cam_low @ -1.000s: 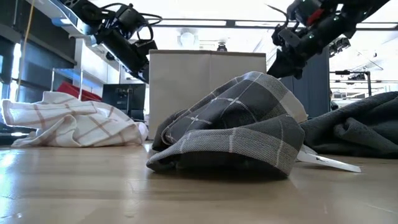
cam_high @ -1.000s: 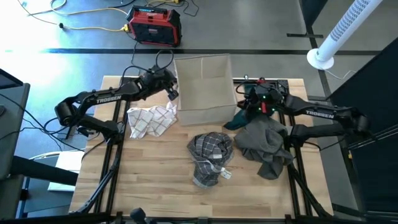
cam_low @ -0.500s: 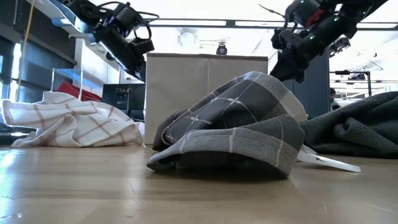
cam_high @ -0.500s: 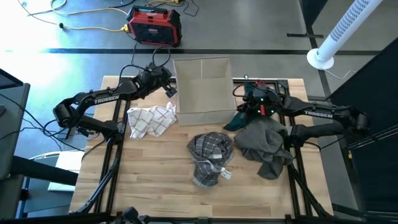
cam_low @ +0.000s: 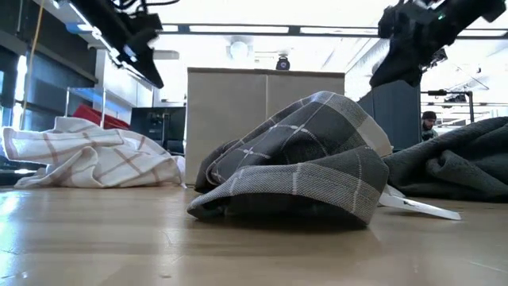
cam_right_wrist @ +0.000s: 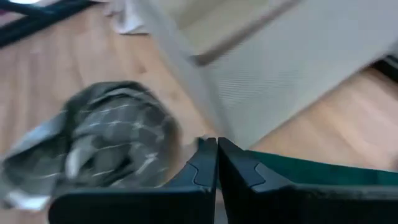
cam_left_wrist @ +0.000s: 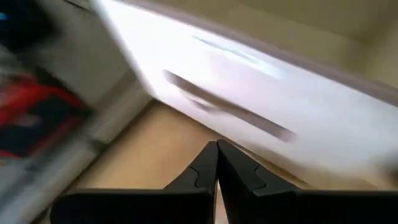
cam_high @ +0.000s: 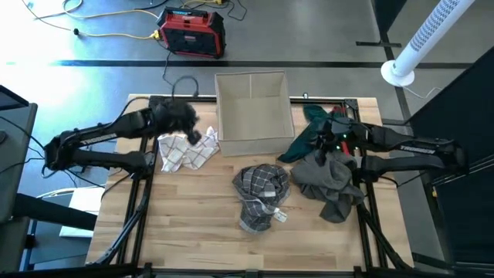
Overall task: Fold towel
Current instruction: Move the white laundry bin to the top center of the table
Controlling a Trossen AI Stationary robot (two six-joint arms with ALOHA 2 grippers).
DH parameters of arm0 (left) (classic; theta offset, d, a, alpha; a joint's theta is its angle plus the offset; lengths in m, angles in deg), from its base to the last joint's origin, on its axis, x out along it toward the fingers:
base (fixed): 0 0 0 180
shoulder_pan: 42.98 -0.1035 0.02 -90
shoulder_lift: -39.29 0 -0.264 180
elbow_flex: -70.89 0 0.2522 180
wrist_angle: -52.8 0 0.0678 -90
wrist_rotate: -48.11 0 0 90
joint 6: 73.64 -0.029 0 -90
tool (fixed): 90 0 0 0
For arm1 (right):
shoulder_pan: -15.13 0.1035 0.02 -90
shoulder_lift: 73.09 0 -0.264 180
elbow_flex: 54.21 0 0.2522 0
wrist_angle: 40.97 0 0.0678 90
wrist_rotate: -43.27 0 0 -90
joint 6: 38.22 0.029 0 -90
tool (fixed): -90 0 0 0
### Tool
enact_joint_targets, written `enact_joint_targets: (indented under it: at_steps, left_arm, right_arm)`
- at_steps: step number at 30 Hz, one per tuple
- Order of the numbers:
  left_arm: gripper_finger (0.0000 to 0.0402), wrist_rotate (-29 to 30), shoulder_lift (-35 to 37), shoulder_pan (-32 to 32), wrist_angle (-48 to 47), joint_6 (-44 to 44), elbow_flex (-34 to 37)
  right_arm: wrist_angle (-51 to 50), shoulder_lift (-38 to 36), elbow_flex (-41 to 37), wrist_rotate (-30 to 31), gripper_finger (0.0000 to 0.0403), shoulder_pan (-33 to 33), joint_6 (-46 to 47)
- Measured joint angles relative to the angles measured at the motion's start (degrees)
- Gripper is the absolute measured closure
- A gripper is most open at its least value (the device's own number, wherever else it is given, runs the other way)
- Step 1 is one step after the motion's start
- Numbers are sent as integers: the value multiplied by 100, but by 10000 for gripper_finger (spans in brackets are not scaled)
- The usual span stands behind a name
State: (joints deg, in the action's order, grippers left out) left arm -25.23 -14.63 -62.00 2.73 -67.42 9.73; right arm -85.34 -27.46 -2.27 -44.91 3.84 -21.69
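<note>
Dark fingers of the left end effector (cam_high: 193, 133) were pressed together with nothing between them, as the left wrist view showed (cam_left_wrist: 216, 163). It hung above the far edge of the white checked towel (cam_high: 187, 148), just beside the beige fabric box (cam_high: 253, 113). The right end effector (cam_high: 324, 139) was likewise closed tight and empty, its fingers meeting in the right wrist view (cam_right_wrist: 217, 163). It hovered over a teal cloth (cam_high: 312, 127) on the box's other side, next to the dark grey towel (cam_high: 330, 179).

Between those two towels, nearer the front of the wooden table (cam_high: 193, 224), a grey checked towel (cam_high: 262, 193) lay crumpled in a heap with a white tag at its edge. In the low view that heap (cam_low: 305, 163) filled the middle, the white checked towel (cam_low: 91, 155) lay off to one side, the dark grey one (cam_low: 456, 167) to the other, and the box (cam_low: 262, 119) stood upright behind them. All three towels lay unfolded.

Beyond the table, a red and black case (cam_high: 191, 31) sat on the floor, and a white perforated column (cam_high: 428, 35) stood toward the far right.
</note>
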Motion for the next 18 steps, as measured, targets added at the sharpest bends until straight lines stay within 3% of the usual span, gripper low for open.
enact_joint_targets:
  at_steps: [2, 12, 18]
  left_arm:
    - [401, -168, -111, 460, 34, 233, 41]
    - [401, 915, -1292, 2183, 2401, 466, 716]
    - [402, 1452, -1979, 2013, 2766, 45, 754]
  right_arm:
    - [70, 89, 0, 87, 403, 266, 13]
    - [980, 1127, 0, 1077, 403, 1431, -347]
    - [1411, 1581, 0, 1670, 403, 1519, -581]
